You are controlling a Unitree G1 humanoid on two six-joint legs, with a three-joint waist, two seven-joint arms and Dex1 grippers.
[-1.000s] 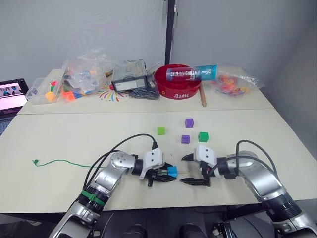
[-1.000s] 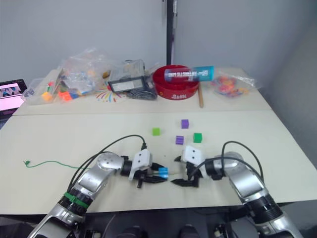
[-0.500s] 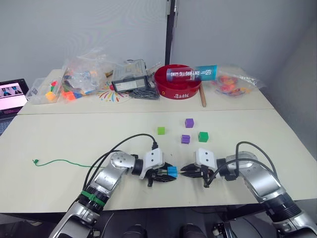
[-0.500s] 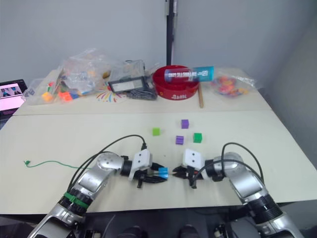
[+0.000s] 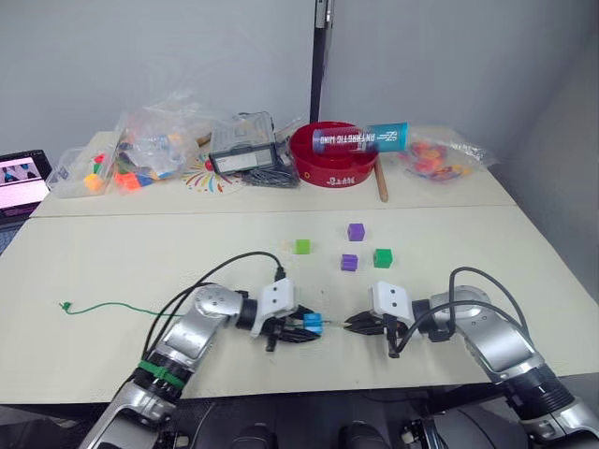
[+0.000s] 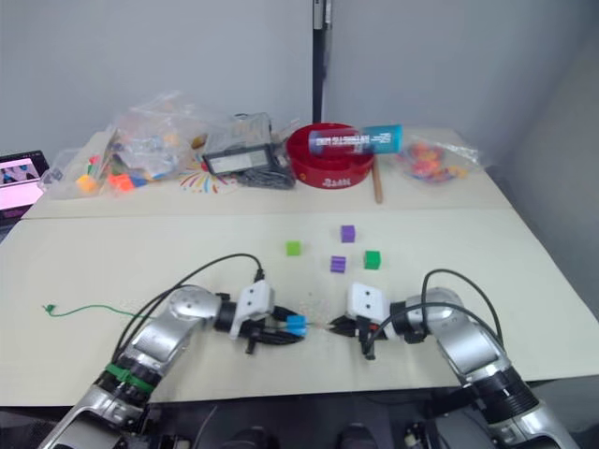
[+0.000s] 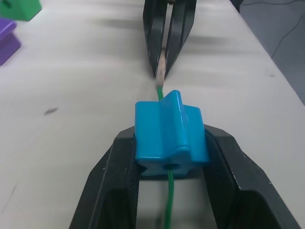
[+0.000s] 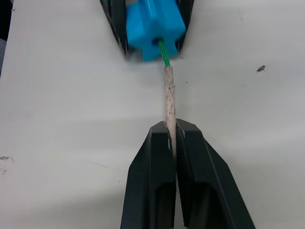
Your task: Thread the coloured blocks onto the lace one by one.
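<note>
Cream tabletop (image 5: 112, 262) holds a red bowl (image 5: 335, 161) with a blue canister (image 5: 360, 138) laid across its rim. Near the front edge, the left gripper (image 7: 164, 157) clamps the blue block (image 7: 169, 135), already on the green lace (image 8: 162, 49). The right gripper (image 8: 171, 138) pinches the lace's pale tip, now drawn farther out of the block than a second ago.
</note>
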